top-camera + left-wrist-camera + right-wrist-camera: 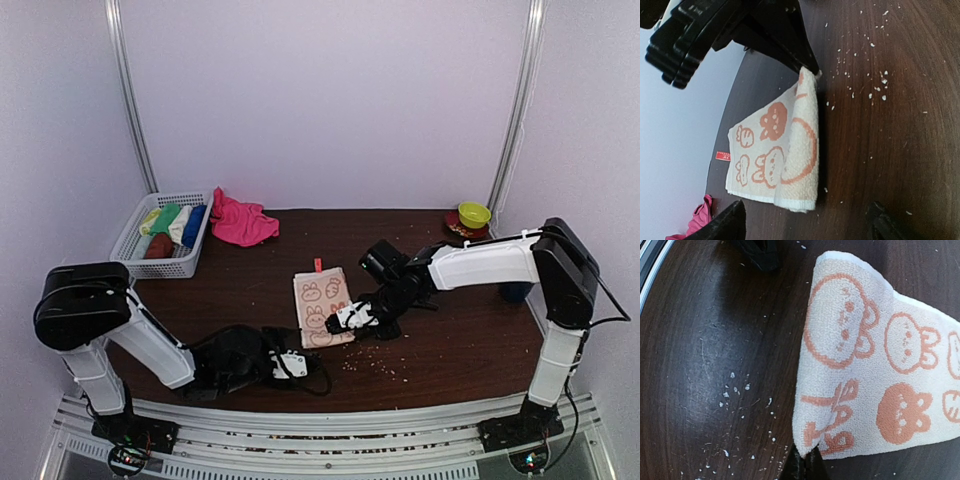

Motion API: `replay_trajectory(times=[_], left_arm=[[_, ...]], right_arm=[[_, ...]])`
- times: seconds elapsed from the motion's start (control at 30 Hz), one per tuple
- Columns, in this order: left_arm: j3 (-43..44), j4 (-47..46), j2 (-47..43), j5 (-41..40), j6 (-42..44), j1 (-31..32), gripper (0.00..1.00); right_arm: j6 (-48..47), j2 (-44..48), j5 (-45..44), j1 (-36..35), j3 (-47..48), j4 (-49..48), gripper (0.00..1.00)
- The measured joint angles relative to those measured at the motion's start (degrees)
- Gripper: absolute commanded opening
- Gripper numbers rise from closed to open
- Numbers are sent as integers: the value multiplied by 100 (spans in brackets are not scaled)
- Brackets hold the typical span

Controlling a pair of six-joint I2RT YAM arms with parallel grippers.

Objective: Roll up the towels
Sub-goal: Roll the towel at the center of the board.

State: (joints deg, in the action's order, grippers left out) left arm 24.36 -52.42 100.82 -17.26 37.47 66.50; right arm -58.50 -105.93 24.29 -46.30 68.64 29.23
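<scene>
Got the right gripper (pixel 804 466) pinching a corner of the peach towel (pixel 322 305) on the bench (pixel 460 340), edge folded over. Got the left gripper (pixel 805 222) spread wide nearby, empty. Got the pink towel (pixel 240 222) heaped beside the basket (pixel 135 262).

Desk (pixel 450 340): dark brown wood, pale crumbs (pixel 375 365) at 5 o'clock
Centre: peach-orange bunny-print cloth towel (pixel 322 305)
10–11 o'clock: white plastic mesh basket (pixel 130 245), hot pink cloth towel (pixel 240 222)
2 o'clock: green bowl (pixel 474 214)
</scene>
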Motion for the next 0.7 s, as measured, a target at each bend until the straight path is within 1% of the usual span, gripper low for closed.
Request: replay_trajectory(times=[0.17,0.37,0.6,0.7], left_arm=[[240,-175,411,83,210,-2,65],[280,-334,573,254,299,-109,49],[492,-361,791,361,433,-131,48],[533,-442,907,365,485,-131,43]], right_arm=[[0,-343,251,70,280,472,0],[2,-562,435,138,531,885,1],[33,-734,581,186,800,1207,1],[44,-737,610,201,815,1287,1]])
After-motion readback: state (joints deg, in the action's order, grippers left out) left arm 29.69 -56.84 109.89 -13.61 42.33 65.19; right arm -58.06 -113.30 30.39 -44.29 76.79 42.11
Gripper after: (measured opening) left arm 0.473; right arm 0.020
